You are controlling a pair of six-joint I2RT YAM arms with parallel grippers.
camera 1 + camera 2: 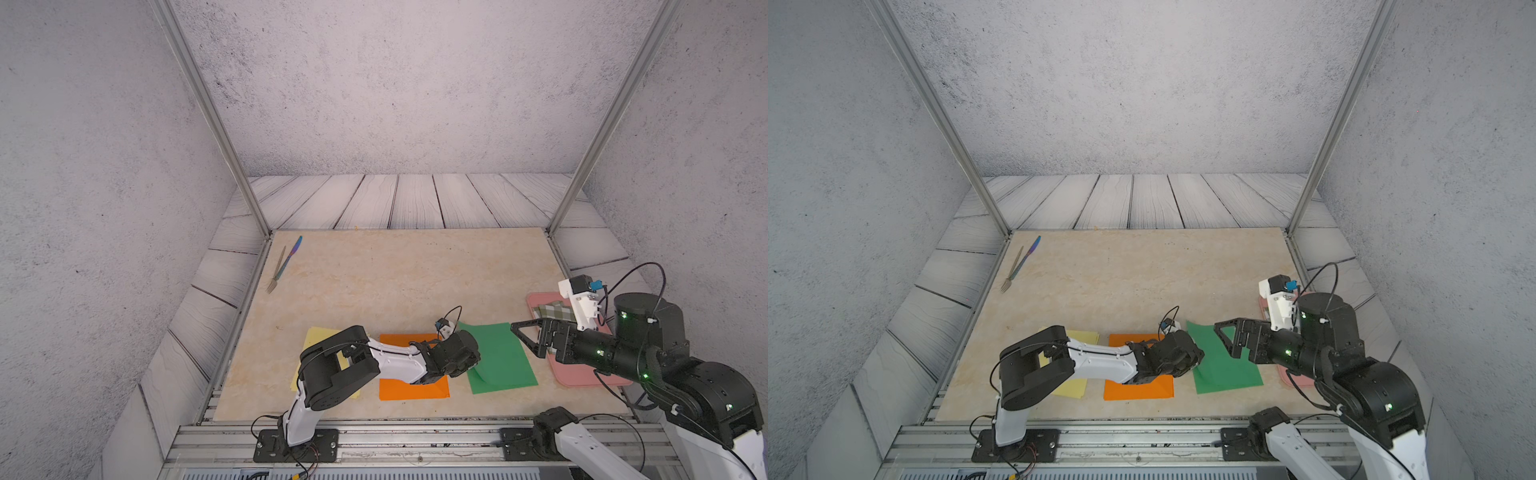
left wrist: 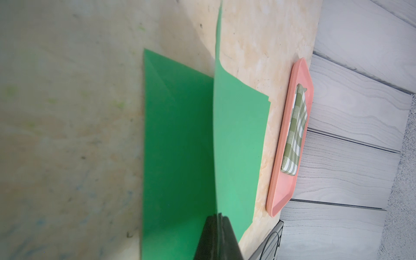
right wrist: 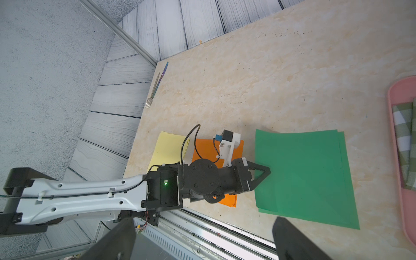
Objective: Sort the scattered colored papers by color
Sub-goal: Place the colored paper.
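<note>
White-shelled arms (image 1: 395, 365) with black joints; green indicator lights (image 3: 166, 183); thin black cables (image 3: 186, 137); black, triangular left claw (image 3: 267, 171).

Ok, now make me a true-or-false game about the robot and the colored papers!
1. The left gripper is pinching a green paper. True.
2. The right gripper is holding an orange sheet. False: it is open and holds nothing.
3. The orange papers lie between the yellow papers and the green ones. True.
4. The fork lies in the pink tray. False: it lies beside a knife at the far corner of the table, and the tray holds a checked cloth.
</note>
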